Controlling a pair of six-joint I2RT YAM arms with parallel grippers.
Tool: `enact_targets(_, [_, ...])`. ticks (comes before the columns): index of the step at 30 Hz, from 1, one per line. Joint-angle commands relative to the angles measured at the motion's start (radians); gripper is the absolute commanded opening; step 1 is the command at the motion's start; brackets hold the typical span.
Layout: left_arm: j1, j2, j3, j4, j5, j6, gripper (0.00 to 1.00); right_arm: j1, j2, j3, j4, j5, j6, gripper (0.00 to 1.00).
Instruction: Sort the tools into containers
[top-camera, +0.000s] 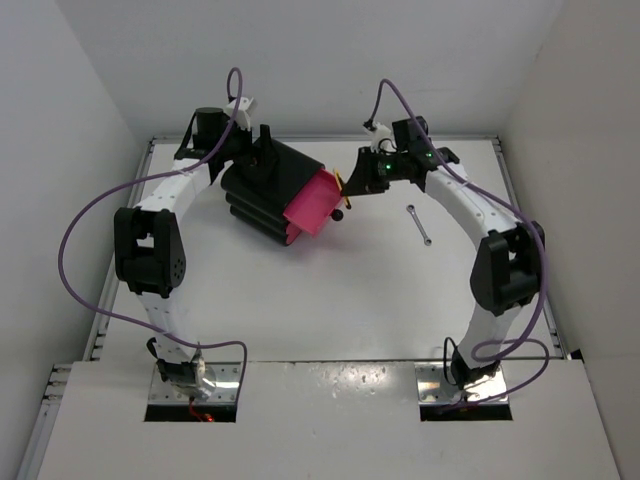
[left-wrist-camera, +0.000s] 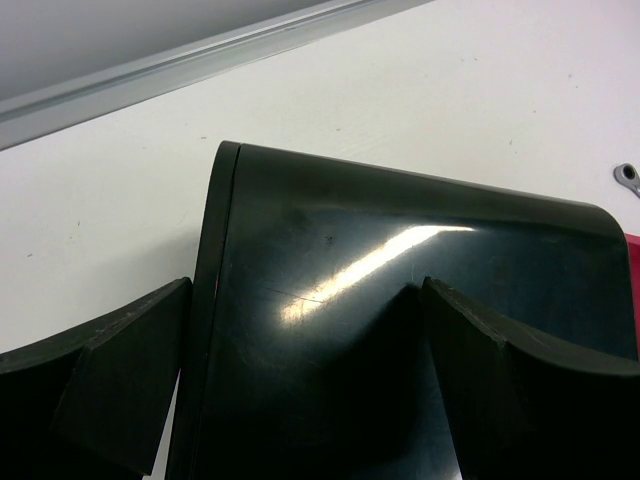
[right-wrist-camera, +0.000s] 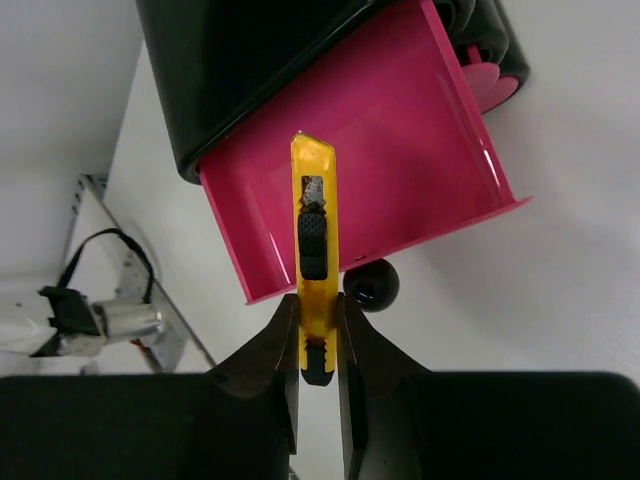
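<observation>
Overhead, the black cabinet (top-camera: 262, 200) is sitting upper centre, its pink drawer (top-camera: 312, 205) standing open. Left wrist: the left gripper (left-wrist-camera: 305, 290) is spreading wide across the black cabinet. Right wrist: the right gripper (right-wrist-camera: 317, 330) is clenching the yellow-handled tool (right-wrist-camera: 314, 200), black-slidered, mid-frame over the pink drawer.

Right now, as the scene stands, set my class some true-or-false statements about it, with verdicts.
1. The right gripper holds the yellow tool. True.
2. Every drawer is shut. False: one drawer is pulled out.
3. The wrench lies in that drawer. False: it lies on the table, right of the cabinet.
4. The yellow tool's tip reaches over the open drawer. True.
5. The left gripper holds the wrench. False: it is at the cabinet, fingers apart.
</observation>
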Motion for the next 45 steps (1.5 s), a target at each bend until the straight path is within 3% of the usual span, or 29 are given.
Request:
enact_targets(1, [-0.005, 0.079, -0.085, -0.316, -0.113, 0.075, 1.0, 0.007, 0.013, 0.053, 0.073, -0.07, 0.138, 0.08])
enact_targets(11, [-0.005, 0.098, -0.075, -0.316, -0.103, 0.066, 1.0, 0.039, 0.093, 0.053, 0.152, -0.14, 0.269, 0.08])
enact_targets(15, [-0.005, 0.098, -0.075, -0.316, -0.113, 0.075, 1.0, 0.058, 0.122, 0.053, 0.172, -0.15, 0.318, 0.14])
enact_targets(24, [-0.005, 0.098, -0.075, -0.316, -0.113, 0.075, 1.0, 0.067, 0.165, 0.073, 0.206, -0.17, 0.394, 0.15])
enact_targets(28, [-0.005, 0.098, -0.075, -0.325, -0.113, 0.075, 1.0, 0.067, 0.175, 0.093, 0.218, -0.17, 0.405, 0.49])
enact_targets(31, [-0.005, 0.098, -0.075, -0.325, -0.104, 0.075, 1.0, 0.067, 0.175, 0.093, 0.218, -0.179, 0.405, 0.59])
enact_targets(34, [-0.005, 0.107, -0.075, -0.325, -0.103, 0.075, 1.0, 0.067, 0.166, 0.093, 0.228, -0.188, 0.414, 0.6])
enact_targets(39, [-0.005, 0.098, -0.065, -0.325, -0.103, 0.075, 1.0, 0.015, 0.077, 0.113, 0.165, -0.184, 0.272, 0.52])
enact_targets(43, [-0.005, 0.098, -0.045, -0.335, -0.103, 0.075, 1.0, -0.042, -0.011, 0.098, 0.036, -0.148, -0.038, 0.47])
enact_targets(45, [-0.005, 0.107, -0.034, -0.344, -0.094, 0.084, 1.0, -0.042, -0.077, -0.015, 0.043, -0.128, -0.14, 0.48])
